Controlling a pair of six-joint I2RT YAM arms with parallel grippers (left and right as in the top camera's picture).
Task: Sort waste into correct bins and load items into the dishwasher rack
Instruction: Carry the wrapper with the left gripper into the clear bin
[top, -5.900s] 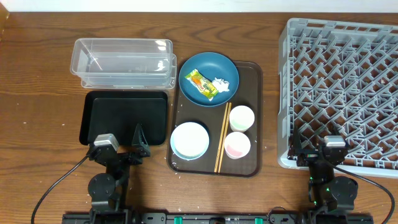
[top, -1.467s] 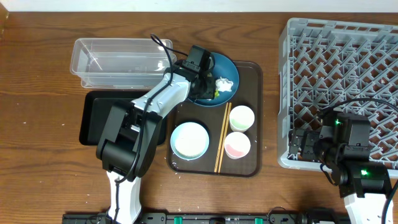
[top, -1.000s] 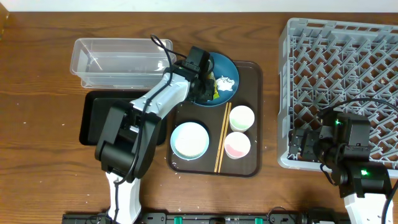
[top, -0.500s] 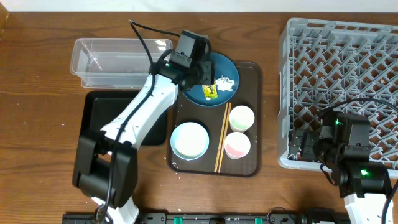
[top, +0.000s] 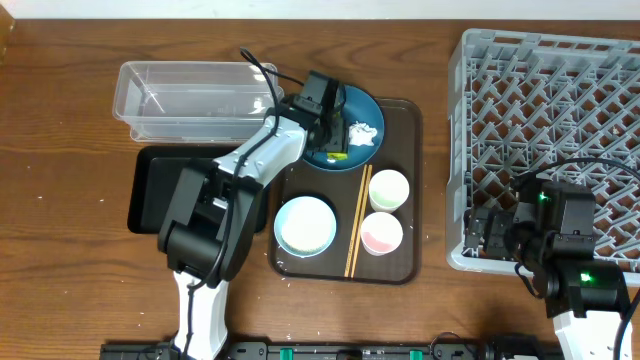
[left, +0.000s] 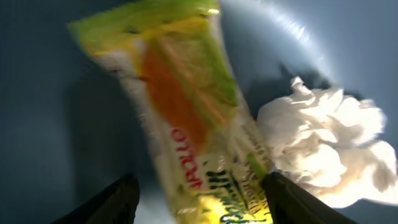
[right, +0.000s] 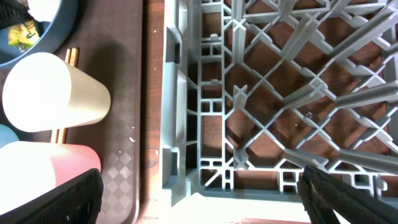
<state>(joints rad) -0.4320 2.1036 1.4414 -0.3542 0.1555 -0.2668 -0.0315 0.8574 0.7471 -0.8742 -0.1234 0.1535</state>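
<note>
The orange-yellow-green snack wrapper (left: 186, 112) lies in the dark-blue dish (left: 43, 93), and the crumpled white tissue (left: 323, 143) rests against its right side. My left gripper (left: 202, 208) is open, with one fingertip on each side of the wrapper's near end. From overhead, the left gripper (top: 330, 138) hangs over the dish (top: 358, 104), just above the wrapper (top: 336, 153) and beside the tissue (top: 362, 132). My right gripper (right: 211, 205) is wide open and holds nothing, at the near left corner of the grey dishwasher rack (right: 249, 93).
The brown serving tray (top: 405, 150) also carries a white bowl (top: 305, 225), two cups (top: 388, 189) (top: 382, 233) and chopsticks (top: 357, 225). The clear tub (top: 195, 100) and black tray (top: 200, 185) lie left of it. The rack (top: 550, 130) fills the right side.
My left gripper is now closing. The left arm lifted, then came back down over the dish. The wrapper is still in the dish. The right arm has turned its gripper.
</note>
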